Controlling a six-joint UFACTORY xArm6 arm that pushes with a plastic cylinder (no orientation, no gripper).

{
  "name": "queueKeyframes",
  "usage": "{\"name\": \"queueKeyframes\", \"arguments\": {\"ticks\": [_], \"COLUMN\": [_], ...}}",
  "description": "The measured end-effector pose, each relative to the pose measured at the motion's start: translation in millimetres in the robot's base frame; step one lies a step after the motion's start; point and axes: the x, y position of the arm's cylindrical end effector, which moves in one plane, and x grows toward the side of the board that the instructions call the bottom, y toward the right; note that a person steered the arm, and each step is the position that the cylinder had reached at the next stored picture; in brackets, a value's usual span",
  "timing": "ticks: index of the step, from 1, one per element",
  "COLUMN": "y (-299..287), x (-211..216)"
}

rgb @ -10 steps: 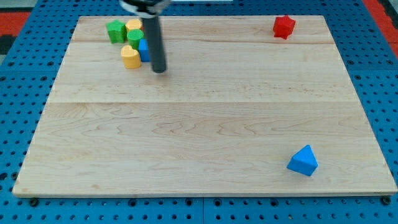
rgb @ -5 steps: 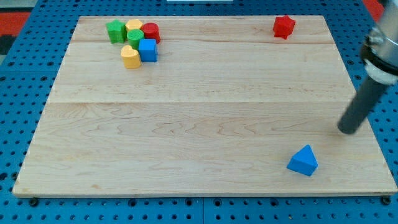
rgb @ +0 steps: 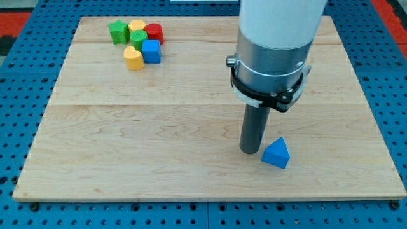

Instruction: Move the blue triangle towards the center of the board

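The blue triangle lies on the wooden board at the lower right of the middle. My tip rests on the board just left of the triangle, close to its left edge. The arm's wide white and grey body fills the view's top above the rod and hides part of the board's far edge.
A cluster of blocks sits at the board's top left: a green block, a yellow block, a red block, a blue cube, a yellow block and a second green block in among them.
My tip swept from the top-left cluster to the board's right edge, then to just left of the triangle. The blue triangle has shifted left and slightly up. The red block at top right is now hidden.
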Motion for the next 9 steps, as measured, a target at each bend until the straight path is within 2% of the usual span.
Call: {"name": "queueKeyframes", "arguments": {"ticks": [1, 2, 3, 5, 7, 8, 9], "y": [7, 39, 83, 117, 119, 127, 166], "x": [14, 38, 16, -14, -14, 16, 2]}}
